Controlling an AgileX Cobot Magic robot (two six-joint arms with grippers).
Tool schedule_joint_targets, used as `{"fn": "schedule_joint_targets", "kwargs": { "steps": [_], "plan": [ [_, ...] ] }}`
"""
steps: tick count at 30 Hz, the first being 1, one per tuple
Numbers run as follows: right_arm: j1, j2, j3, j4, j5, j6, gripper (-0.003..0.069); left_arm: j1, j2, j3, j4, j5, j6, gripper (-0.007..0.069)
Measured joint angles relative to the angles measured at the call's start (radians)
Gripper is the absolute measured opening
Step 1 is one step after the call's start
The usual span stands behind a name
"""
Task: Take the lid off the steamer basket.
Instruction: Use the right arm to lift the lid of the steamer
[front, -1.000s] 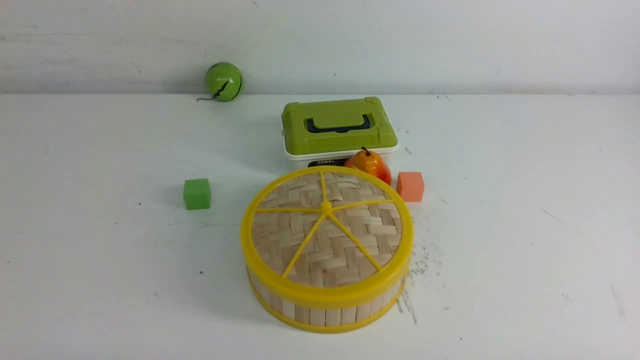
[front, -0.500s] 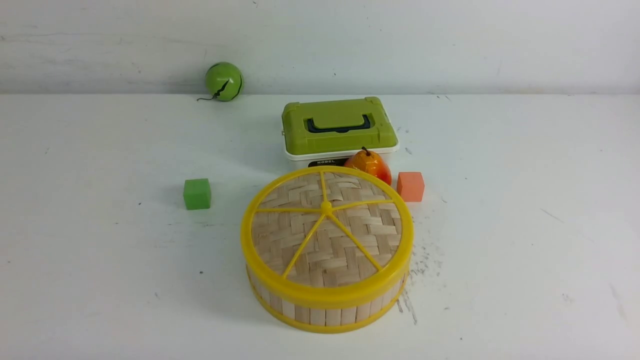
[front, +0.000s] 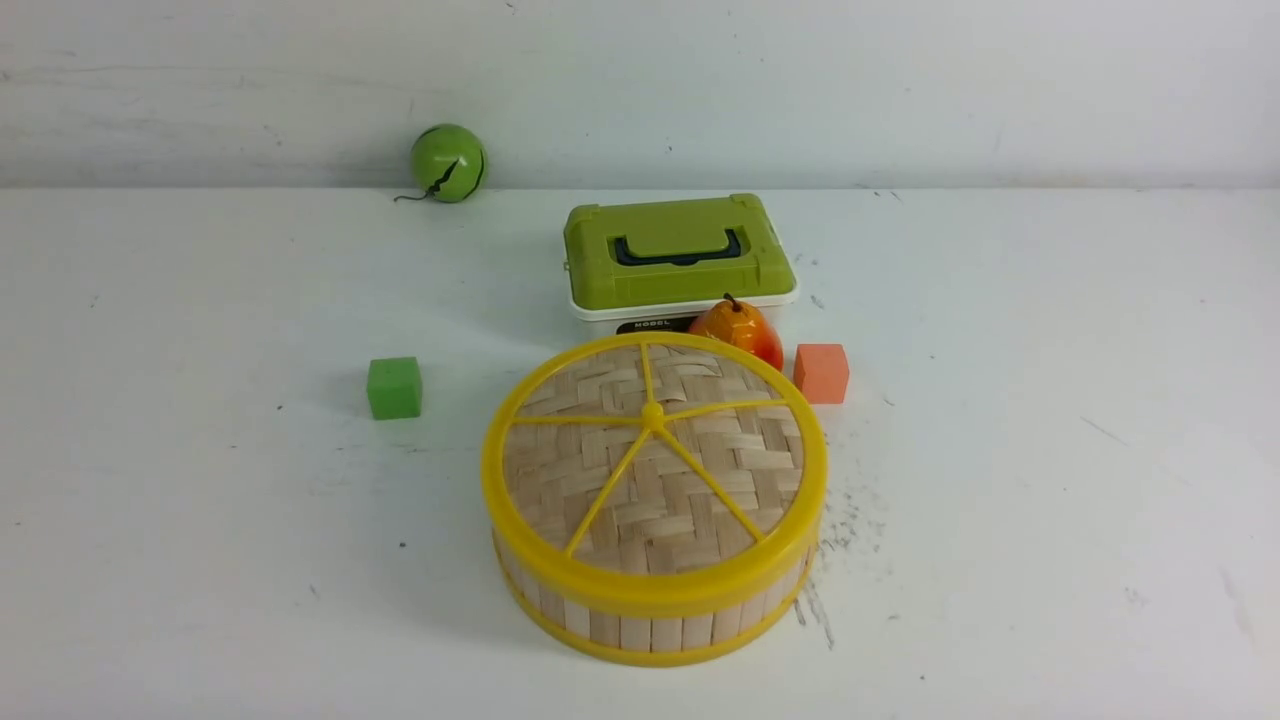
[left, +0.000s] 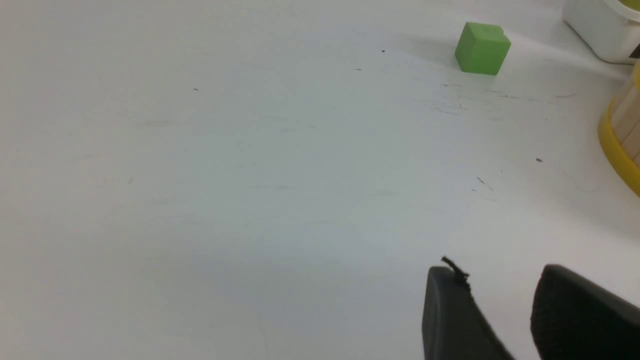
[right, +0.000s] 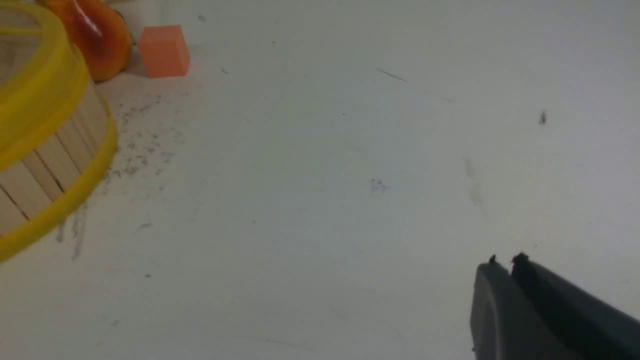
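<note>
- Hovering, my left gripper (left: 500, 272) was parted and empty; my right gripper (right: 505, 260) was closed on nothing.
- The lid (front: 652, 470) sat on the steamer basket (front: 650, 625), untouched; I judged that reaching for its rim was next.

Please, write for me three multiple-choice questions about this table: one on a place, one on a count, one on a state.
1. Where does the orange cube stand?
A) on the green-lidded box
B) just right of the orange-red fruit
C) beside the green ball

2. How many yellow spokes has the lid?
A) three
B) five
C) eight

3. In what state is the lid?
A) seated on the steamer basket
B) flat on the table
C) leaning on the green-lidded box

Answers:
1 B, the cube sits next to the fruit.
2 B, five spokes meet at the hub.
3 A, its yellow rim caps the basket's slat wall.
</note>
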Motion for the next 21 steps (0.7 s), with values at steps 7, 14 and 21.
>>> {"fn": "schedule_joint_targets", "kwargs": {
  "steps": [7, 14, 21],
  "plan": [
    [0.0, 0.0, 0.008, 0.6, 0.011, 0.296, 0.005, 0.0, 0.0, 0.0, 0.0, 0.0, 0.0, 0.0239],
    [0.0, 0.0, 0.008, 0.676, -0.073, 0.25, 0.0056, 0.0, 0.0, 0.0, 0.0, 0.0, 0.0, 0.0239],
    [0.0, 0.025, -0.104, 0.659, 0.005, -0.069, 0.0059, 0.0, 0.0, 0.0, 0.0, 0.001, 0.0, 0.0239]
  ]
}}
